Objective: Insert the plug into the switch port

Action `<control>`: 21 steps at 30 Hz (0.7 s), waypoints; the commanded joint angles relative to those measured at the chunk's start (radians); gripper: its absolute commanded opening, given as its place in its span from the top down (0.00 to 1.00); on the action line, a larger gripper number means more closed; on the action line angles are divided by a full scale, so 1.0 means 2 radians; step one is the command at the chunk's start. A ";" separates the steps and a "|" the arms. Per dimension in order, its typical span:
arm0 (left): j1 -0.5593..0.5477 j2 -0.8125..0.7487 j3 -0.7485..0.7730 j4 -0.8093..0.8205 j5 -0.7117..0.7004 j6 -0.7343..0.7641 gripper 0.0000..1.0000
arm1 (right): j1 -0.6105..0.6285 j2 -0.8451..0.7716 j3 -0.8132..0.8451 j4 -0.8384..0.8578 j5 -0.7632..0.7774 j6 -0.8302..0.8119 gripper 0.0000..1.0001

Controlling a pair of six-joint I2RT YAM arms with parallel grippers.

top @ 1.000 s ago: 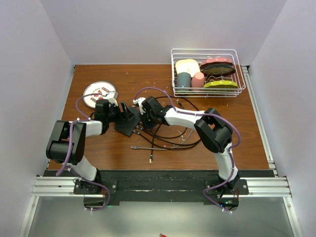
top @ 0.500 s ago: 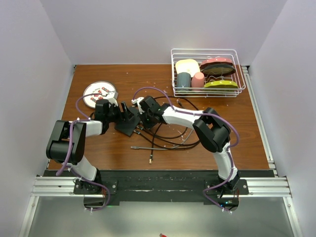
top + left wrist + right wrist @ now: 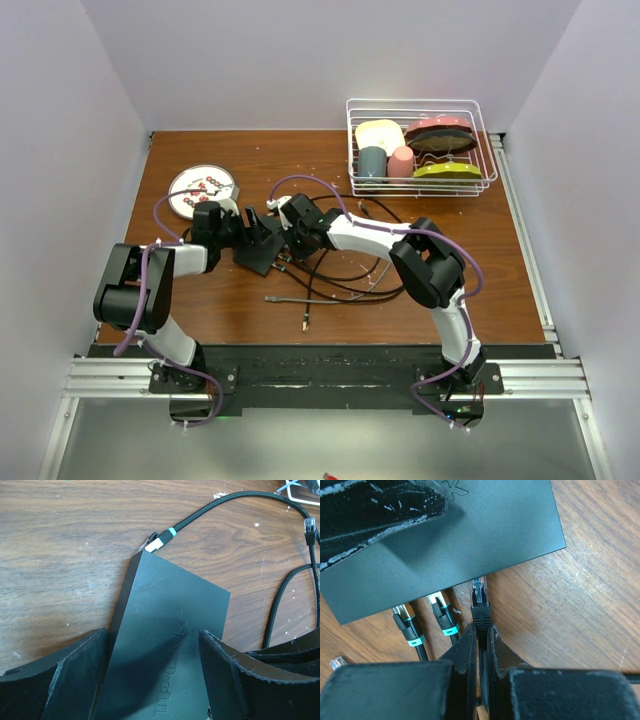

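The switch (image 3: 257, 252) is a flat black box on the wooden table; it also shows in the left wrist view (image 3: 170, 630) and the right wrist view (image 3: 445, 545). My left gripper (image 3: 248, 232) (image 3: 152, 670) is at the switch, with one finger at its far long side and the other over its top. My right gripper (image 3: 287, 236) (image 3: 481, 630) is shut on the black boot of the plug (image 3: 479, 600). The plug's clear tip sits right at the switch's socket edge, just under the overhang. Two teal-banded plugs (image 3: 440, 612) sit in sockets to its left.
Black cables (image 3: 335, 275) loop over the table right of the switch, with loose plugs (image 3: 310, 530) (image 3: 336, 663). A white plate (image 3: 202, 190) with small red pieces lies at the back left. A wire rack (image 3: 420, 190) with dishes stands at the back right.
My right gripper has moved a little to the left with the plug, closer to the switch's socket edge. The left arm and the switch have not moved.
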 commanded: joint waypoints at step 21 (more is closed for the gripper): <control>0.002 -0.007 -0.005 0.028 0.027 0.009 0.21 | 0.000 -0.024 -0.003 0.028 0.007 -0.004 1.00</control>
